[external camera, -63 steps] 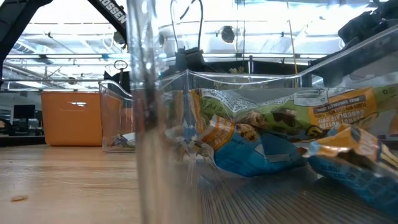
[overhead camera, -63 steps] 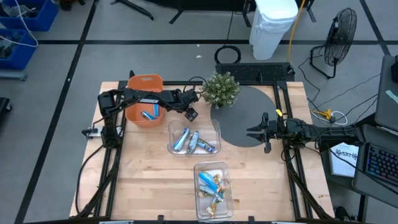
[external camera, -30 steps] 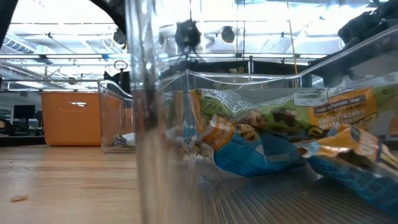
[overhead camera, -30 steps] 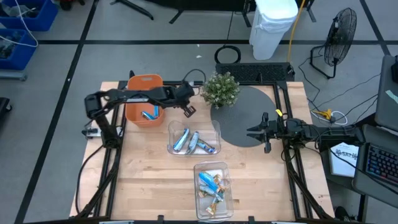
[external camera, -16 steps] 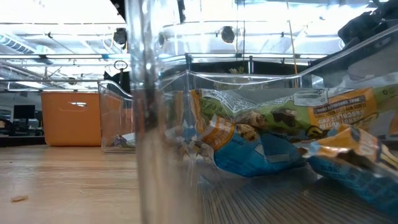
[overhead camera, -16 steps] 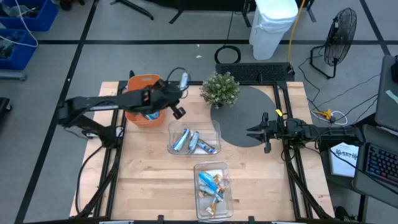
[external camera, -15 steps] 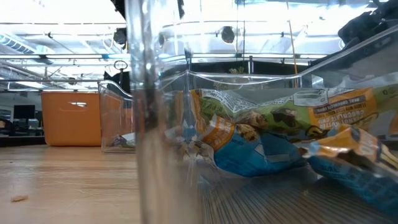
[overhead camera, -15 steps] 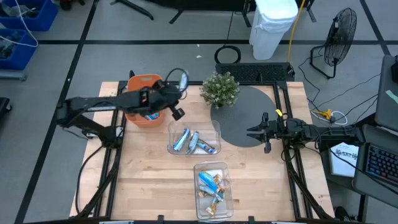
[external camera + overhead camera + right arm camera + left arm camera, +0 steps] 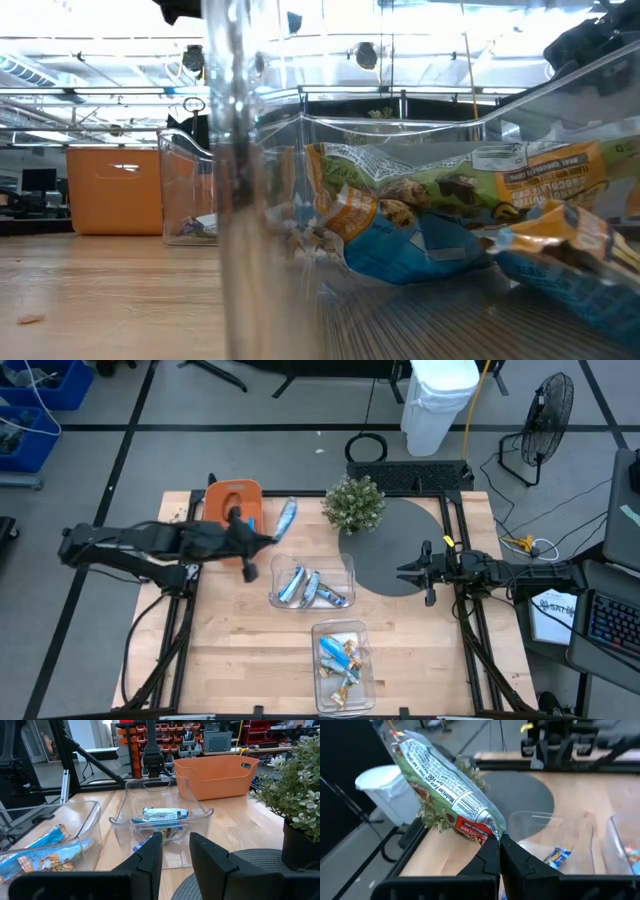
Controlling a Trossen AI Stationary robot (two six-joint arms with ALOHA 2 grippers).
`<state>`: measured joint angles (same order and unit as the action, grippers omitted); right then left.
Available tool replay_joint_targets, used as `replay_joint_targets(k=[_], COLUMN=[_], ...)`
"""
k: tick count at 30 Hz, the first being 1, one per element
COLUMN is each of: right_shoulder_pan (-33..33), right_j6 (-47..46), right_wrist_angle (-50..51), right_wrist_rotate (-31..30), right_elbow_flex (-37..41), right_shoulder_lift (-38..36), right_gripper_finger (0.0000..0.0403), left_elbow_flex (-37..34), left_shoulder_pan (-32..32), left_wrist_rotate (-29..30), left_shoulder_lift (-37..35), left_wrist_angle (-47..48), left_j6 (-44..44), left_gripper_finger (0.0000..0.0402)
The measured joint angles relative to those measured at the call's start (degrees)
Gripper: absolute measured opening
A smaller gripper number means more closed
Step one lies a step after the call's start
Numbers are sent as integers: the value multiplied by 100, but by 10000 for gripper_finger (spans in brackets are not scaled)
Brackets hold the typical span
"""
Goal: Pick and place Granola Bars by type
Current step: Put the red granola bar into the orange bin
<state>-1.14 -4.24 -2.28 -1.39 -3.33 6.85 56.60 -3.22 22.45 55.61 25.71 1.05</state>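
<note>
The left claw (image 9: 496,851) was clamped on a green-and-white foil-wrapped granola bar (image 9: 445,790), held aloft beside the orange plastic bin (image 9: 232,495). The right claw (image 9: 172,851) rested parted over the round grey mat (image 9: 400,550).

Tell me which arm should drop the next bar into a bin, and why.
Left. The left gripper already has its jaws shut on a green granola bar, raised beside the orange bin. The right gripper sits empty, jaws open, over the dark round mat.
</note>
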Motion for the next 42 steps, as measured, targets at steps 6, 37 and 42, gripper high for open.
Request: replay_joint_targets(k=[6, 37, 42], right_shoulder_pan=[1, -1, 0], right_j6=[0, 0, 0], right_wrist_angle=[0, -1, -1], right_wrist_rotate=[0, 0, 0], right_elbow_flex=[1, 1, 1], right_shoulder_lift=[-2, -2, -2], right_gripper_finger=[89, 89, 89], left_elbow_flex=[-1320, -3657, -3664], left_shoulder_pan=[4, 302, 397], left_wrist_rotate=[-215, 678, 1446], left_shoulder_lift=[-1549, -5461, -5455], left_wrist_angle=[-634, 533, 842], left_j6=[291, 2262, 3064], left_gripper_finger=[3, 3, 3])
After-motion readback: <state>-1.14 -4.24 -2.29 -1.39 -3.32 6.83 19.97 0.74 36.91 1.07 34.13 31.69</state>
